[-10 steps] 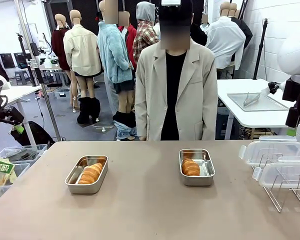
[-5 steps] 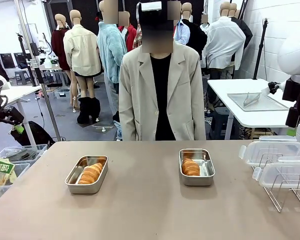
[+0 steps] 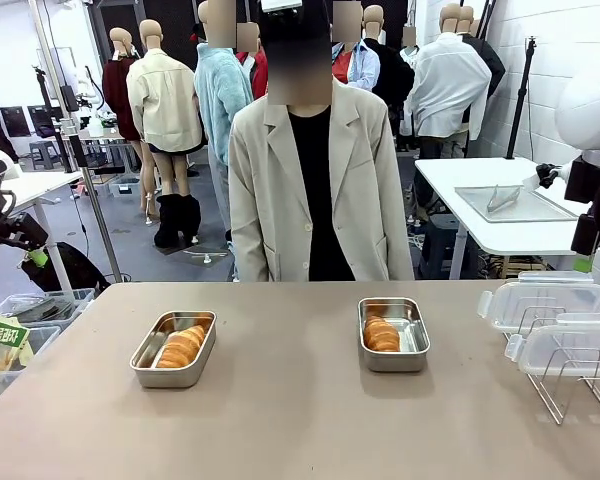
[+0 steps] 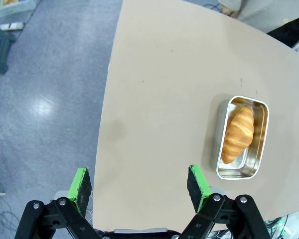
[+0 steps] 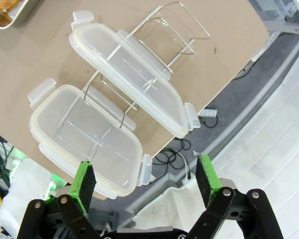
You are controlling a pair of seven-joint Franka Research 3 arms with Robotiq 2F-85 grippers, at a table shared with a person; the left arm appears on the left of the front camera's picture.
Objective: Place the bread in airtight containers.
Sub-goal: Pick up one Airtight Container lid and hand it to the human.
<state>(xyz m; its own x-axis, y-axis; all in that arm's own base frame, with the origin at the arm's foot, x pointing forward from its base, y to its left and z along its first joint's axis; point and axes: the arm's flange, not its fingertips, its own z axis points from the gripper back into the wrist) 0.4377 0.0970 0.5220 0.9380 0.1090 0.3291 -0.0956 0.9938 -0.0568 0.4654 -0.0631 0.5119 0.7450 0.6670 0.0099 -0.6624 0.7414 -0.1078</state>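
Bread: golden ridged rolls (image 3: 181, 346) are laid inside rectangular steel tins (image 3: 168, 379) | Hands: left gripper (image 4: 138, 172) and right gripper (image 5: 144, 164) are spread wide, nothing held | Step: clear plastic lid (image 5: 84, 132) is best gripped by its rim; lowered level

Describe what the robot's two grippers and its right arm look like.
The left gripper and the right gripper look alike: black linkage fingers with round silver pivot pins, each tipped with a flat bright green pad. In the front view the right arm has a smooth white rounded shell with dark lettering starting FRAN, and black parts below it.
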